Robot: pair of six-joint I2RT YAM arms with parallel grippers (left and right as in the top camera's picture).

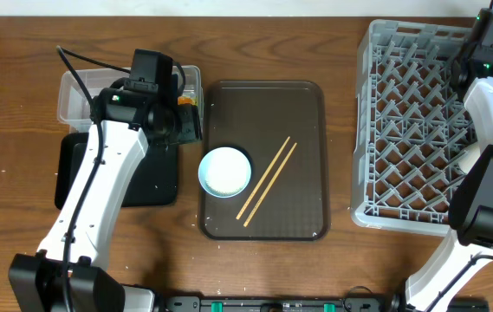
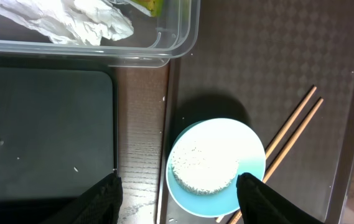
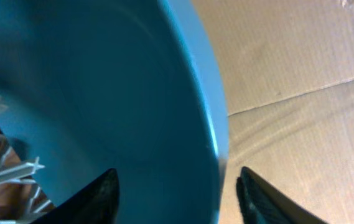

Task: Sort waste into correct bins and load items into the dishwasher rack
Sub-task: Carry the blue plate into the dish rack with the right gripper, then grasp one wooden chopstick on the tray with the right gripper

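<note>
My left jaws [image 2: 178, 186] hung released over the bowl [image 2: 251, 146] of rice [image 2: 203, 165] on the brown tray [image 2: 257, 56]. My right jaws [image 3: 178, 180] gaped astride the blue plate [image 3: 102, 81] at the rack [image 1: 402, 130] lattice. The plate was mostly cut off, and overhead my arm hid it.

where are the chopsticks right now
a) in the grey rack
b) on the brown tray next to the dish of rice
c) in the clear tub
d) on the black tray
b: the overhead view shows the chopsticks lying diagonally on the brown tray, just right of the dish of rice.
</note>
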